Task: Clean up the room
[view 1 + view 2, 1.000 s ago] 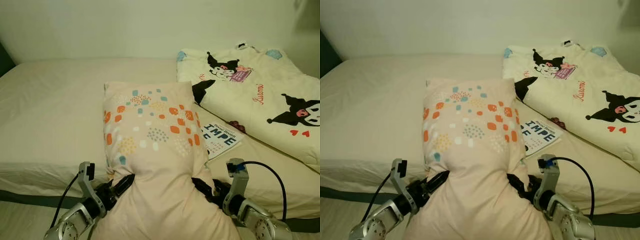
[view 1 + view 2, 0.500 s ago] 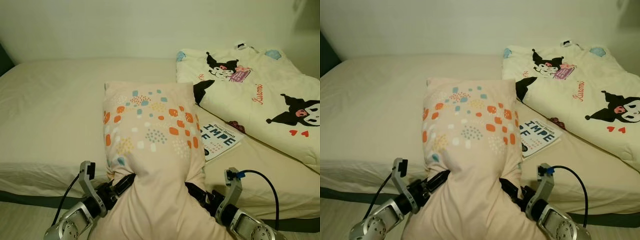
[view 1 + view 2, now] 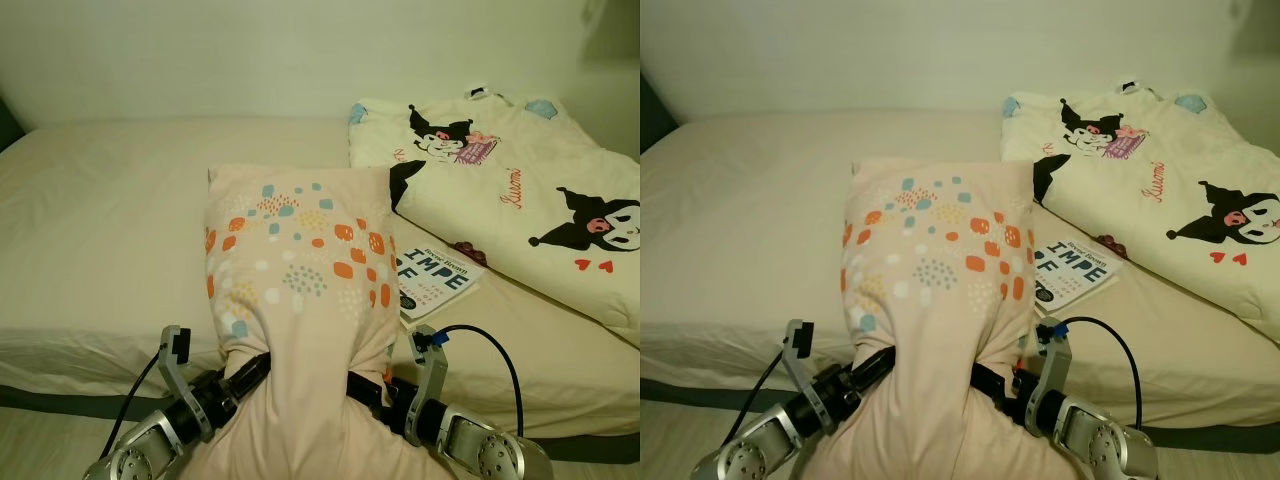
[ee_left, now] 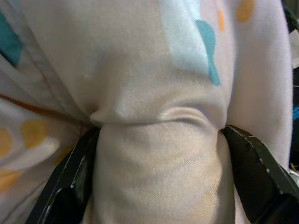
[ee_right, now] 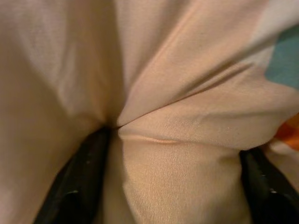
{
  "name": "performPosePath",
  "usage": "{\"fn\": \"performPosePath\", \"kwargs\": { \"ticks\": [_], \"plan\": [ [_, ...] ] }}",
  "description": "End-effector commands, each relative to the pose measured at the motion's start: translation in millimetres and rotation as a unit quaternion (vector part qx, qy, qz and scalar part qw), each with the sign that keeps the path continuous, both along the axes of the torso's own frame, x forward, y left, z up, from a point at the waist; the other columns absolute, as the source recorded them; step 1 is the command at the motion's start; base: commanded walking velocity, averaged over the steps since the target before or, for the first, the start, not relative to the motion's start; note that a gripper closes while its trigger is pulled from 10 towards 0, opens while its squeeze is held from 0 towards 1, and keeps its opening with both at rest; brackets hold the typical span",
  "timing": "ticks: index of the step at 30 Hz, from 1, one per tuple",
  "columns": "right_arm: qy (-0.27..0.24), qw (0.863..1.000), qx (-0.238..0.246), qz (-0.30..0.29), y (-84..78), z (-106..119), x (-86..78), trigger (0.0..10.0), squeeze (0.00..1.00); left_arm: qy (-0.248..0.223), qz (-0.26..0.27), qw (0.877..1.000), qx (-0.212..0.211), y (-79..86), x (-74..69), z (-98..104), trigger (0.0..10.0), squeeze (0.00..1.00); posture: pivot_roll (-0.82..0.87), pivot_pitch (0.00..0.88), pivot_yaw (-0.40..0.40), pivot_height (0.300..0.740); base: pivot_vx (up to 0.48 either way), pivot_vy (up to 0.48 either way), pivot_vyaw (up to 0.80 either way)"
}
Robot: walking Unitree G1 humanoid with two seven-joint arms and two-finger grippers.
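A pale pink pillow (image 3: pixel 295 270) with orange, teal and yellow spots stands lengthwise over the near edge of the bed (image 3: pixel 100 230). Its lower part is pinched narrow between my two grippers. My left gripper (image 3: pixel 245 378) is wide open against the pillow's left side, and its black fingers (image 4: pixel 70 182) bite into a fold of the cloth. My right gripper (image 3: pixel 362 384) is wide open against the pillow's right side, with its fingers (image 5: pixel 86 172) sunk in the fabric.
A book (image 3: pixel 432 276) with a white cover lies on the bed just right of the pillow. A cream quilt (image 3: pixel 510 200) printed with black cartoon figures covers the bed's right side. A pale wall (image 3: pixel 250 50) stands behind the bed. The floor (image 3: pixel 40 440) lies in front.
My right gripper has moved left, squeezing the pillow's lower part much narrower. The left gripper has held its place on the pillow.
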State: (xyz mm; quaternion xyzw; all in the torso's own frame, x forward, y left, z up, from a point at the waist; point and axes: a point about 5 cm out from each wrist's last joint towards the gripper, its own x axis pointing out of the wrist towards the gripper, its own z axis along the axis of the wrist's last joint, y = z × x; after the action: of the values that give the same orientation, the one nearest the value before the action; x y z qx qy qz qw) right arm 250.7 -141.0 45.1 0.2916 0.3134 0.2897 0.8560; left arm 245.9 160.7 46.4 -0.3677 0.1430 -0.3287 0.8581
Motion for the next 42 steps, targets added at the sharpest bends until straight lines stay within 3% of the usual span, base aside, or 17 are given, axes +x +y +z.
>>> {"fn": "performPosePath", "kwargs": {
  "ticks": [1, 2, 3, 10, 23, 26, 29, 30, 31, 34, 35, 39, 41, 42],
  "plan": [
    [0.026, 0.998, 0.009, 0.055, 25.3, -10.2, -9.8, 4.9, 0.00, 0.018, -0.058, 0.998, -0.003, -22.2, -9.6, -8.2, 0.4, 1.00, -0.12, 0.144, 0.034, 0.551, 0.000, 0.000, 0.00],
    [0.021, 0.998, -0.005, 0.053, 23.7, -11.2, -8.8, 2.0, 0.00, 0.016, -0.055, 0.998, 0.008, -21.3, -10.7, -8.9, 0.0, 1.00, -0.12, 0.144, 0.033, 0.551, 0.000, 0.000, 0.00],
    [0.017, 0.998, -0.013, 0.053, 22.1, -11.4, -8.3, 0.0, 0.00, 0.012, -0.046, 0.999, 0.022, -19.4, -10.9, -9.7, 0.0, 1.00, -0.12, 0.144, 0.033, 0.551, 0.000, 0.000, 0.00],
    [-0.005, 0.999, -0.027, 0.037, 15.1, -5.6, -3.3, 0.0, 0.00, 0.006, -0.007, 0.997, 0.080, -12.5, -10.0, -13.1, 0.0, 1.00, -0.12, 0.137, 0.031, 0.551, 0.000, 0.000, 0.00],
    [-0.088, 0.996, -0.007, -0.004, 13.7, 25.4, 14.7, 0.0, 0.00, -0.038, 0.039, 0.994, 0.099, -7.6, -0.4, 5.8, 0.0, 1.00, -0.13, 0.101, 0.035, 0.551, 0.000, 0.000, 0.00],
    [-0.139, 0.990, -0.002, -0.022, 15.9, 47.1, 27.2, 0.0, 0.00, -0.084, 0.041, 0.991, 0.098, -12.6, 5.2, 28.8, 0.0, 1.00, -0.13, 0.087, 0.036, 0.551, 0.000, 0.000, 0.00],
    [-0.157, 0.987, 0.003, -0.032, 16.5, 57.0, 32.6, 0.0, 0.00, -0.105, 0.041, 0.989, 0.100, -16.1, 8.4, 39.7, 0.0, 1.00, -0.13, 0.079, 0.033, 0.551, 0.000, 0.000, 0.00],
    [-0.180, 0.983, 0.008, -0.039, 18.1, 69.4, 38.4, 0.0, 0.00, -0.133, 0.044, 0.985, 0.098, -20.9, 13.4, 54.6, 0.0, 1.00, -0.12, 0.074, 0.030, 0.551, 0.000, 0.000, 0.00],
    [-0.207, 0.978, 0.010, -0.040, 20.7, 84.0, 43.8, 0.0, 0.00, -0.163, 0.049, 0.981, 0.096, -26.3, 19.8, 71.4, 0.0, 0.91, -0.11, 0.068, 0.024, 0.551, 0.000, 0.000, 0.00],
    [-0.237, 0.971, 0.004, -0.040, 23.5, 99.3, 48.9, 0.0, 0.00, -0.190, 0.055, 0.976, 0.093, -31.0, 25.8, 87.8, 0.0, 0.82, -0.11, 0.065, 0.020, 0.551, 0.000, 0.000, 0.00],
    [-0.263, 0.964, 0.004, -0.041, 26.3, 113.4, 52.8, 0.0, 0.00, -0.211, 0.060, 0.972, 0.088, -34.0, 30.7, 100.8, 0.0, 0.70, -0.11, 0.060, 0.019, 0.551, 0.000, 0.000, 0.00],
    [-0.287, 0.957, 0.003, -0.041, 28.9, 125.8, 56.0, 0.0, 0.00, -0.229, 0.066, 0.967, 0.088, -35.9, 34.9, 110.7, 0.0, 0.65, -0.11, 0.055, 0.016, 0.551, 0.000, 0.000, 0.00],
    [-0.336, 0.939, -0.055, -0.047, 31.5, 139.1, 60.9, 0.0, 0.00, -0.250, 0.102, 0.957, 0.107, -35.2, 42.8, 124.9, 0.0, 0.15, -0.11, 0.043, 0.015, 0.551, 0.000, 0.000, 0.00],
    [-0.336, 0.939, -0.055, -0.047, 31.5, 139.1, 60.9, 0.0, 0.00, -0.250, 0.102, 0.957, 0.107, -35.2, 42.8, 124.9, 0.0, 0.15, -0.11, 0.043, 0.015, 0.551, 0.000, 0.000, 0.00]
  ]
}}
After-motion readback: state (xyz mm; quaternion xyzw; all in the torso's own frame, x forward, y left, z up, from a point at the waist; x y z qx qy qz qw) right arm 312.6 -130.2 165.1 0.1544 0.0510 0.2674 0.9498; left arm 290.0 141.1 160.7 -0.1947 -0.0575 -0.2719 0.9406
